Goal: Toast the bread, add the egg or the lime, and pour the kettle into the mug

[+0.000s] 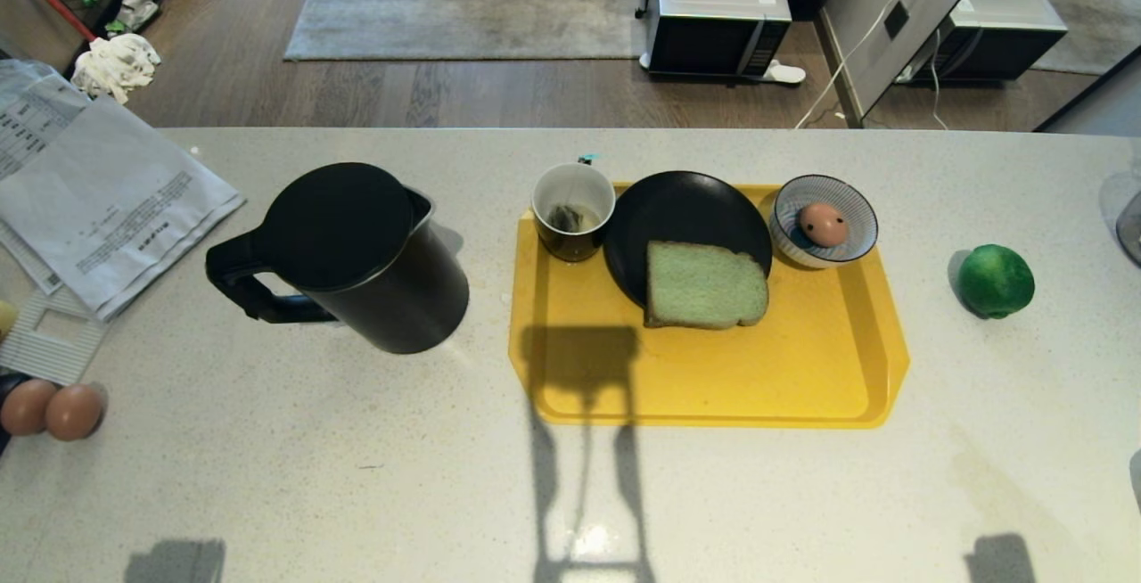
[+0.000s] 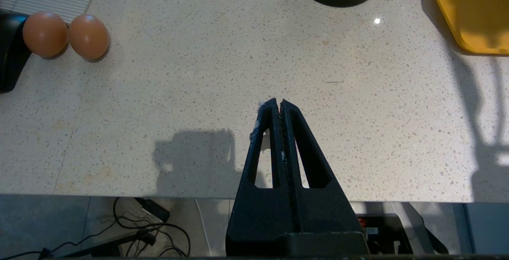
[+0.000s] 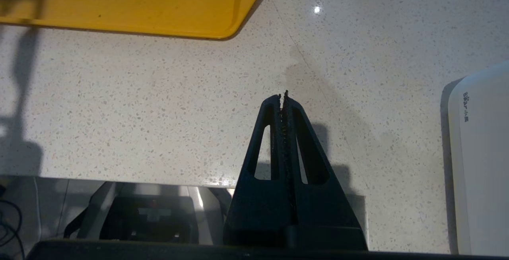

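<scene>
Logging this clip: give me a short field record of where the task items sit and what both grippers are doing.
surface: pale speckled counter
tray: yellow tray at centre
bread: green slice, half on the black plate, half on the tray
mug: on the tray's far left corner, something dark inside
egg: spotted egg in the striped bowl
lime: on the counter, right of the tray
kettle: left of the tray, lid on
left gripper: jaws shut, empty, over the counter's near edge
right gripper: the same, right of the tray
</scene>
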